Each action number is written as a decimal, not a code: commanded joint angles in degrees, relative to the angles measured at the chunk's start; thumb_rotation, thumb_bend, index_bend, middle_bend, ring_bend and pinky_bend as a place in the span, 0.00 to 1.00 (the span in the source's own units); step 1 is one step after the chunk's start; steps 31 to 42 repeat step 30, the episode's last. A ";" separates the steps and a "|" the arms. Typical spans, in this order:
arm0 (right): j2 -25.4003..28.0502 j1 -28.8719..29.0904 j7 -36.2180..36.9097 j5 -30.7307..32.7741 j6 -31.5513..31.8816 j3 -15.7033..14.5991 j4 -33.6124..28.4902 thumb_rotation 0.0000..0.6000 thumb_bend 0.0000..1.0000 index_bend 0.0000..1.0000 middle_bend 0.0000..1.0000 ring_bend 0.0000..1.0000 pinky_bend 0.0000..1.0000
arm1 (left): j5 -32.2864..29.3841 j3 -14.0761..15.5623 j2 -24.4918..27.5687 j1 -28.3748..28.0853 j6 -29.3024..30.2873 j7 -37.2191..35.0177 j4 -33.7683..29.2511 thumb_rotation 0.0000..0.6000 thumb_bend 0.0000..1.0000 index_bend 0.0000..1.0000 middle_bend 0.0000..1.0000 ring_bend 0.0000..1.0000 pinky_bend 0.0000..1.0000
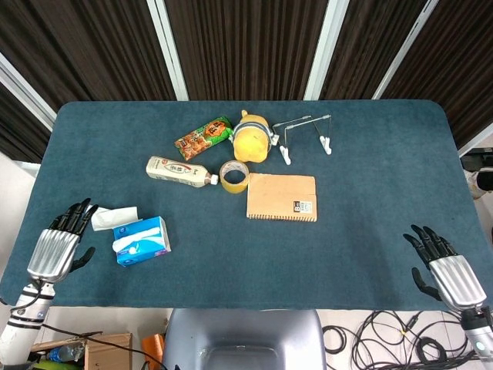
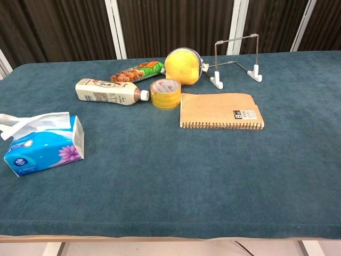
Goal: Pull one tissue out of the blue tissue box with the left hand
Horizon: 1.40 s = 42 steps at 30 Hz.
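The blue tissue box (image 1: 142, 240) lies near the table's front left, with a white tissue poking out of its top (image 2: 37, 122). A loose white tissue (image 1: 114, 217) lies flat on the cloth just behind and left of the box. My left hand (image 1: 58, 248) hovers at the table's left front edge, left of the box, fingers spread and holding nothing. My right hand (image 1: 448, 271) hangs off the front right corner, fingers apart and empty. The chest view shows the box (image 2: 45, 148) but neither hand.
Behind the box lie a milk bottle (image 1: 179, 171), a snack packet (image 1: 203, 137), a yellow plush toy (image 1: 253, 139), a tape roll (image 1: 234, 176), a brown notebook (image 1: 282, 196) and a wire stand (image 1: 306, 132). The blue cloth covers the table (image 1: 370, 169).
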 commanded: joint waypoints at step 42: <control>2.48 -7.16 -19.10 14.73 3.27 6.07 -21.15 1.00 0.41 0.00 0.00 0.00 0.19 | -2.44 2.26 2.02 5.81 -1.70 -1.75 -2.41 1.00 0.31 0.16 0.10 0.08 0.29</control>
